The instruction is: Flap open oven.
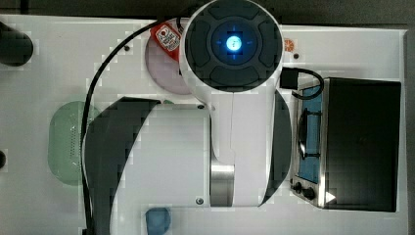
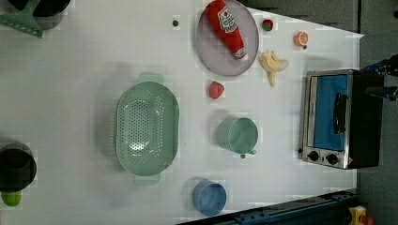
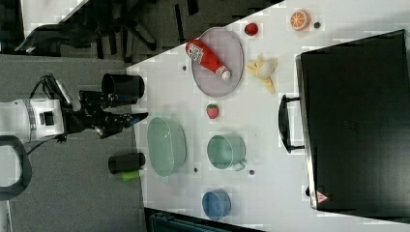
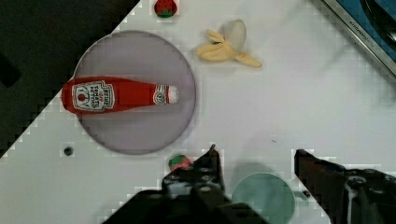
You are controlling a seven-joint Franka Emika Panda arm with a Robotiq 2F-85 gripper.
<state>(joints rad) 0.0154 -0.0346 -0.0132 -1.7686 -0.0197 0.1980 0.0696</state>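
my claw (image 4: 254, 161) hangs high over the white table (image 4: 289, 107) with its two dark fingers (image 4: 210, 168) spread well apart, nothing between them but air. right below the gap i see the green mug (image 4: 264, 196), and just beside one finger a small red strawberry (image 4: 180, 162). further out there's the grey plate (image 4: 135, 130) with the red ketchup bottle (image 4: 112, 95) lying flat across it, and the peeled banana (image 4: 229, 46) on the bare table near the plate. in the left view the green colander (image 2: 147, 127) sits in the middle of the table and a blue cup (image 2: 209, 197) stands near the table's lower edge. the oven is at the left view's right end of the table, well apart from the claw. its blue glass door (image 2: 331, 112) looks closed against the silver frame, the black bar handle (image 2: 339, 112) runs across the door, and two dark knobs (image 2: 323, 157) sit at the front's lower end in the left view. an orange slice (image 2: 301, 38) lies near the table corner beyond the oven.
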